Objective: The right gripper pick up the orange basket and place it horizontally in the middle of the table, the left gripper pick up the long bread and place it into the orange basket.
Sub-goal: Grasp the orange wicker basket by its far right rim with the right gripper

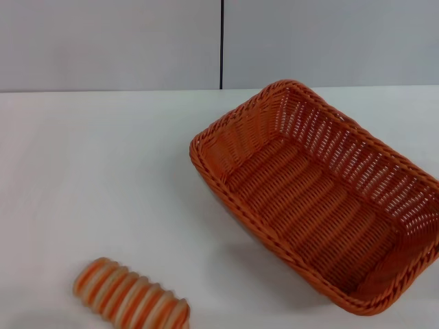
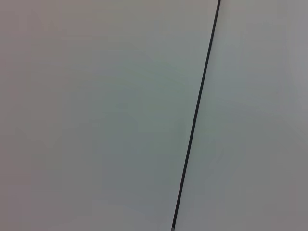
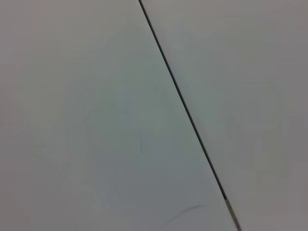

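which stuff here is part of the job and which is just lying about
Part of the job:
- orange basket, empty, set at an angle on the right
- long bread, near edge on the left
- table

Just there:
- grey wall panels with a dark seam

Neither gripper is in view.

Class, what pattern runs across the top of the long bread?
Orange and cream stripes across its ridged top, on the long bread; the head view shows it best.
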